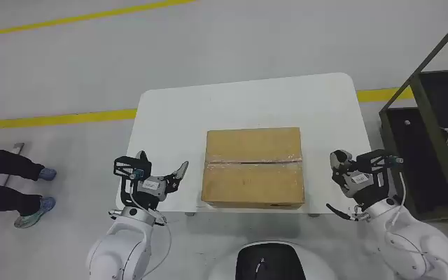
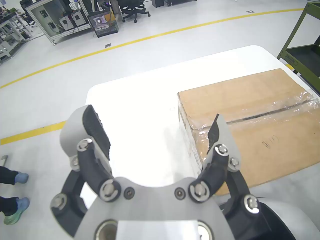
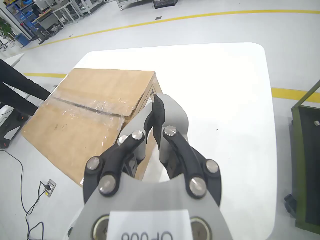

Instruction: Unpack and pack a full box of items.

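Left gripper point(image 2: 152, 116) hangs with its fingers spread wide and nothing between them, off the near-left corner of the table point(image 1: 245, 105), left of the box point(image 1: 253, 166) and apart from it. Right gripper point(image 3: 154, 101) sits at the near-right edge of the table, fingers pressed together on nothing, just right of the box.

The box is brown cardboard. It lies flat in the middle of the table toward the near edge, both top flaps down. A strip of clear tape point(image 1: 253, 161) runs left to right along the centre seam and folds over the end walls.

Handling, as judged:
- Full contents likely make it heavy; slide it rather than lift it.
- Walls are stiff; flaps flex.
- Tape is wrinkled and probably slick.
- The box is too broad for one gripper to span; take hold at a flap edge or a tape end.
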